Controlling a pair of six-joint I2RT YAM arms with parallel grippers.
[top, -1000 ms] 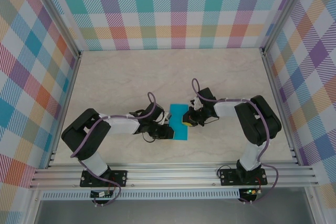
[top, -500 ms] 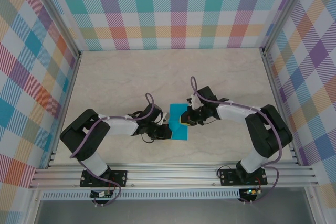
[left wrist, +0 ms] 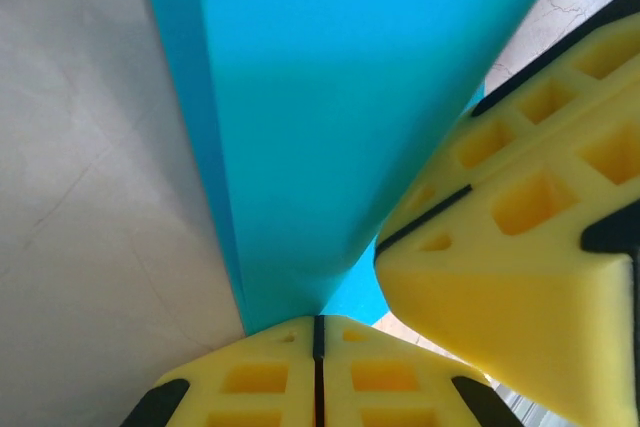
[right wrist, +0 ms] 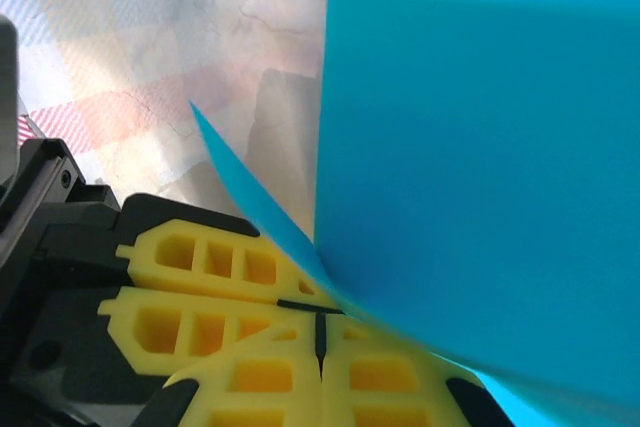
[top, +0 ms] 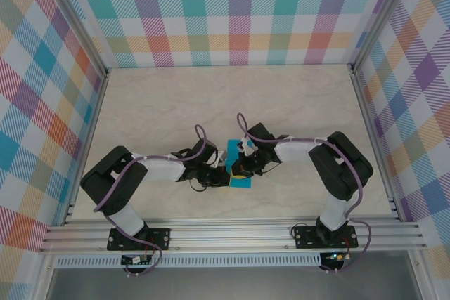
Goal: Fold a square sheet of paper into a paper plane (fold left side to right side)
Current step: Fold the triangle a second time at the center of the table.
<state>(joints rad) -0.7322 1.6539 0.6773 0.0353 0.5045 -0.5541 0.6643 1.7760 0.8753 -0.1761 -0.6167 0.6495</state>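
Observation:
The square sheet of paper [top: 235, 151], turquoise-blue, lies mid-table as a narrow upright strip between the two grippers. My left gripper [top: 226, 173] is shut on its lower left edge. In the left wrist view a flap of the paper [left wrist: 330, 127] rises from the closed yellow tips [left wrist: 318, 319]. My right gripper [top: 241, 168] is shut and sits on the strip, tip to tip with the left one. In the right wrist view the curled paper [right wrist: 480, 167] lies over the right gripper [right wrist: 320, 315], and the left gripper's fingers [right wrist: 200, 292] touch it from the left.
The pale marble tabletop [top: 162, 110] extends to the left, behind and to the right of the paper. Plaid walls [top: 232, 12] and aluminium posts enclose it. A rail [top: 232, 233] with both arm bases runs along the near edge.
My right gripper has moved left and slightly nearer, from the paper's right edge onto its middle beside the left gripper. The left gripper has stayed put. Less of the paper shows now.

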